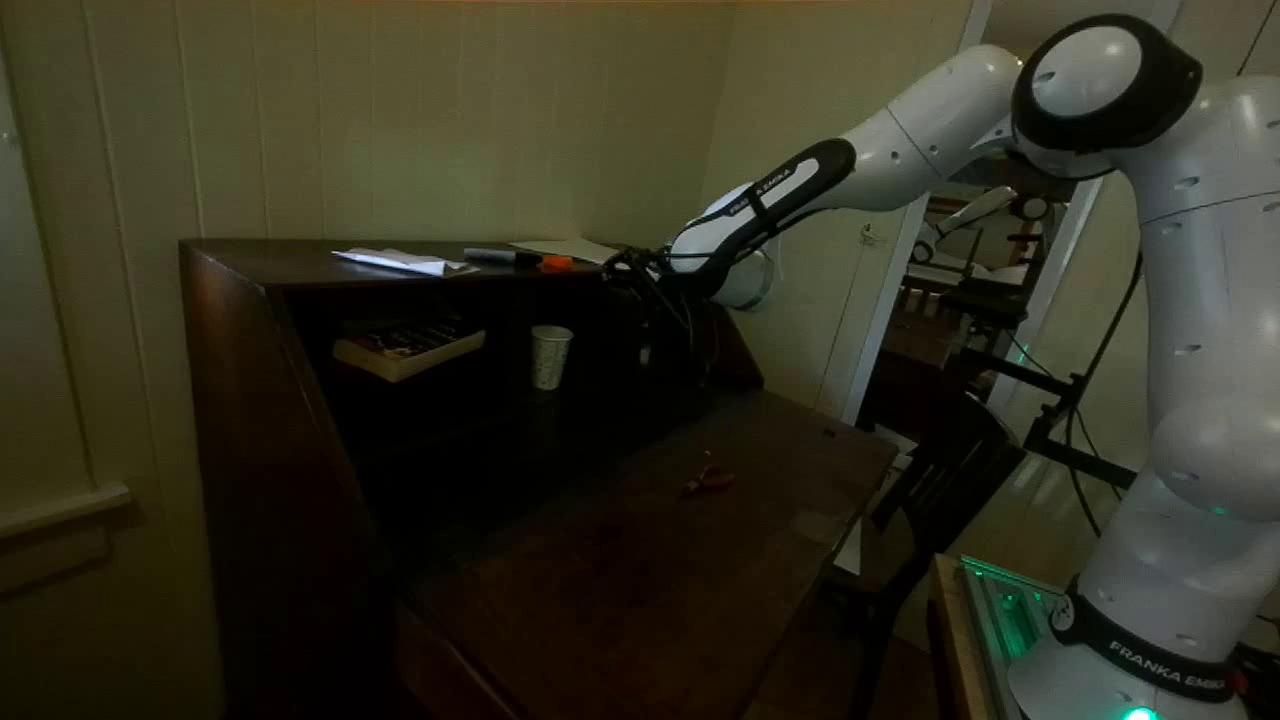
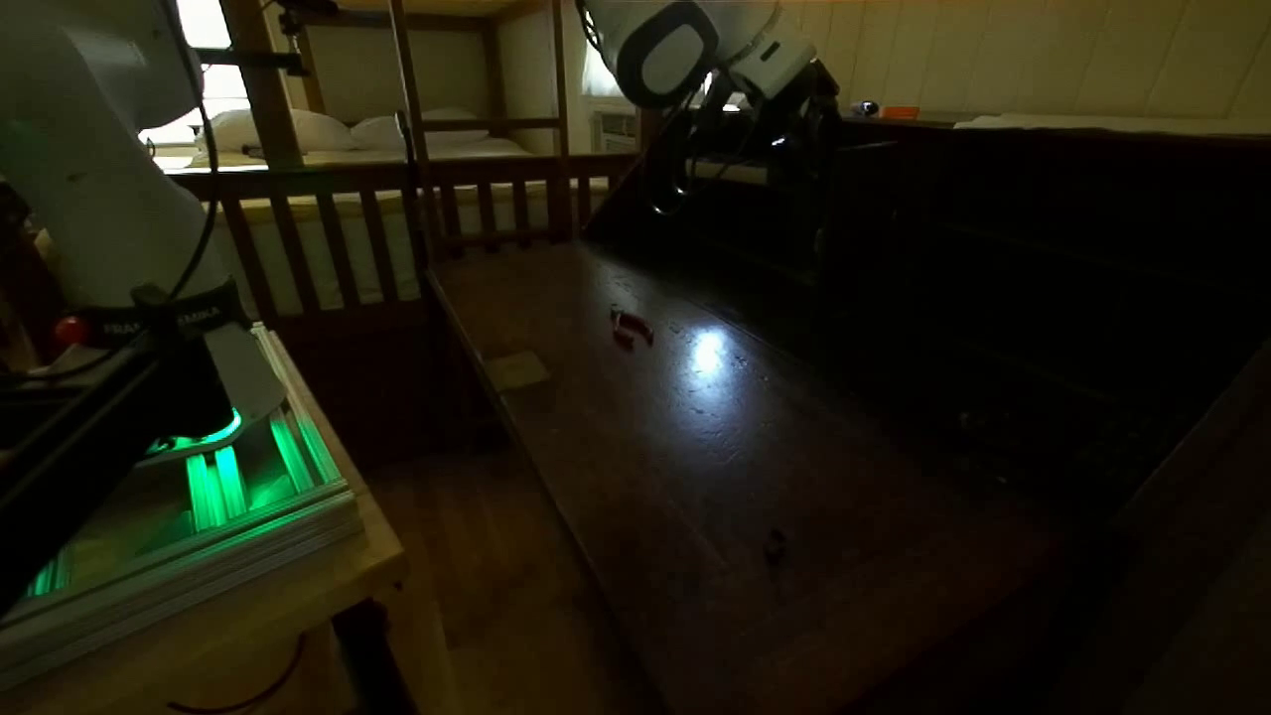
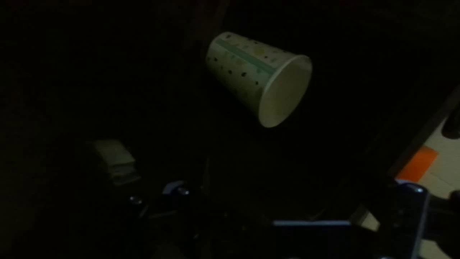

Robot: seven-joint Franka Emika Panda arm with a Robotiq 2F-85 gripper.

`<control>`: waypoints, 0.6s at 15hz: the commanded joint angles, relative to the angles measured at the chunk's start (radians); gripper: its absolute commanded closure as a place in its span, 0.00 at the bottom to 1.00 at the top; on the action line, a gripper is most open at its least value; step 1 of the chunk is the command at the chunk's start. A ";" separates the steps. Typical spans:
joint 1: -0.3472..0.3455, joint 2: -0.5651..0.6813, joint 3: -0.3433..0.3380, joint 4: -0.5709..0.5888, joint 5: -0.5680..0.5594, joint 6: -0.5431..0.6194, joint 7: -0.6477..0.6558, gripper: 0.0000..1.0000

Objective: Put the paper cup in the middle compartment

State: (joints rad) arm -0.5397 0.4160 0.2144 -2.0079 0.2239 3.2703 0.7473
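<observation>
Black two-finger gripper (image 3: 293, 187) up nr the top front edge of the dark brown wooden desk (image 1: 640, 580), fingers spread wide! Tapered white paper cup (image 1: 551, 357), green stripe & dark specks, stands upright below that edge in an exterior view; wrist view has it apart from the fingers. Too dark to tell which comp. it's in. Orange block (image 1: 557, 264) on top, by same edge. Thick book (image 1: 410, 352) left of cup. Red-handled tool (image 1: 710, 480) on desk below, back from its front edge.

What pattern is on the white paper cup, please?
Cup: green stripe, dark specks; best in wrist view.
</observation>
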 commanded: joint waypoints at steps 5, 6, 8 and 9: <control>0.292 -0.171 -0.290 -0.089 -0.026 -0.487 -0.006 0.00; 0.301 -0.165 -0.288 -0.077 -0.016 -0.532 -0.017 0.00; 0.344 -0.149 -0.309 -0.055 -0.023 -0.581 -0.008 0.00; 0.363 -0.136 -0.320 -0.042 -0.029 -0.588 0.010 0.00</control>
State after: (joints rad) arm -0.2384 0.2640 -0.0639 -2.0834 0.1778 2.7383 0.7570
